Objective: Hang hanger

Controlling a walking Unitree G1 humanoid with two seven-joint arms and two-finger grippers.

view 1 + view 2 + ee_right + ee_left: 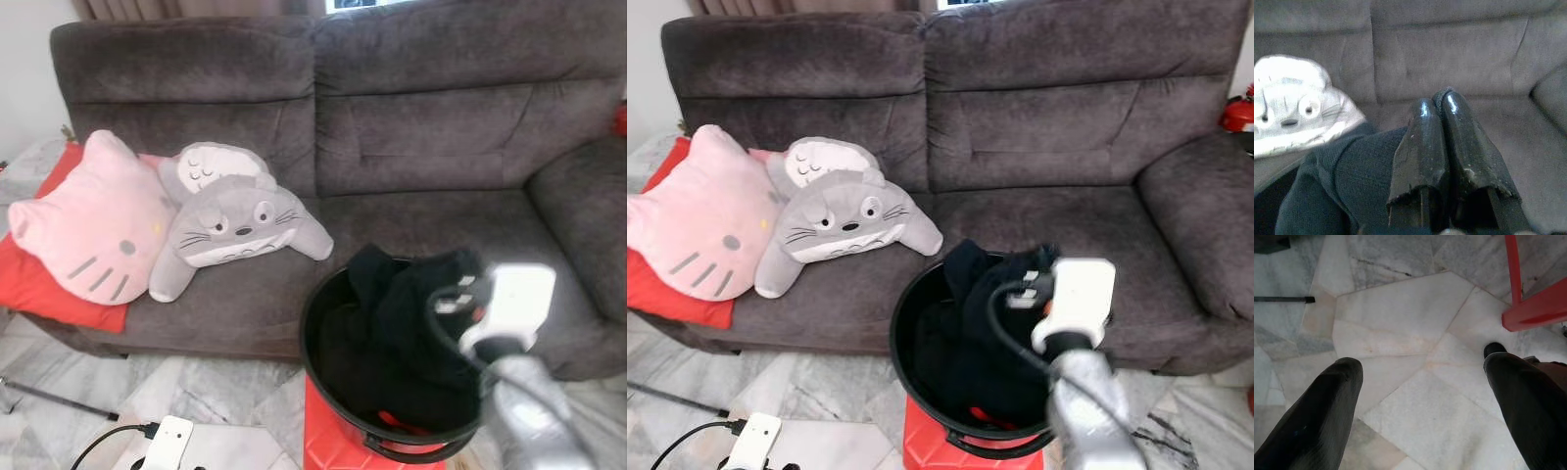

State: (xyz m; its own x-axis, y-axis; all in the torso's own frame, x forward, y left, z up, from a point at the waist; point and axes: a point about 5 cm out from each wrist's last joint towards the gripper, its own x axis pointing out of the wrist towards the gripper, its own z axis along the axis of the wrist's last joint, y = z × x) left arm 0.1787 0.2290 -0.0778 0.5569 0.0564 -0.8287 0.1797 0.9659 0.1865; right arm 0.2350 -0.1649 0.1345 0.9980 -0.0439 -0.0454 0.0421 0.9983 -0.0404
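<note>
A black bucket (312,304) stands on a red stool (328,441) in front of the grey sofa (441,147). A dark knitted garment (392,313) fills it and rises above the rim. My right arm reaches over the bucket. In the right wrist view my right gripper (1437,98) is pressed shut, with the dark garment (1347,176) bunched up against and under its fingers. My left gripper (1422,362) hangs open over the marble floor, beside the red stool (1535,313). I see no hanger.
A pink cat cushion (88,220) on a red cushion and a grey plush pillow (235,225) lie on the sofa's left seat. A thin black rod (49,397) lies on the floor at the left.
</note>
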